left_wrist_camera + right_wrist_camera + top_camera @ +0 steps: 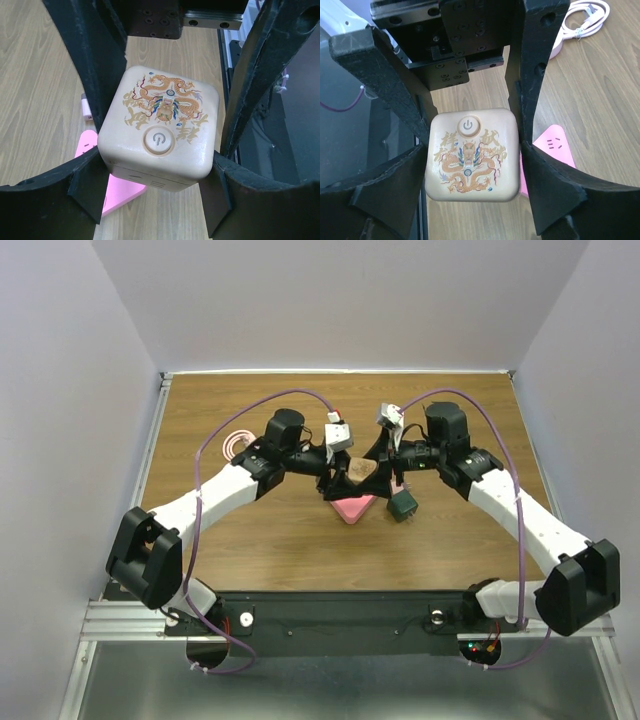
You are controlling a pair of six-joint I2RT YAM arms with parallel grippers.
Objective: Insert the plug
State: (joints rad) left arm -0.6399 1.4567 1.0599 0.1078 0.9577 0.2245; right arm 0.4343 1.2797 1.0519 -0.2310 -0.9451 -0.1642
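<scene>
Grip doubled: left hand [158, 172] and right hand [472, 162] both clamp cube [159, 135]; I judge this steadies it for pink strip [116, 194] beneath.

Twin robot arms, the left arm [225, 490] and right arm [510, 502], wear glossy white shells between bulky black joint housings [150, 555], each trailed by a thin purple cable [199, 480]. The left gripper [152, 185] and right gripper [472, 165] end in matte black, grainy fingers [550, 190] drilled with screw holes. Small white camera boxes [338, 435] ride the wrists; red and green lights [480, 648] glow on the black base rail [340, 615].
</scene>
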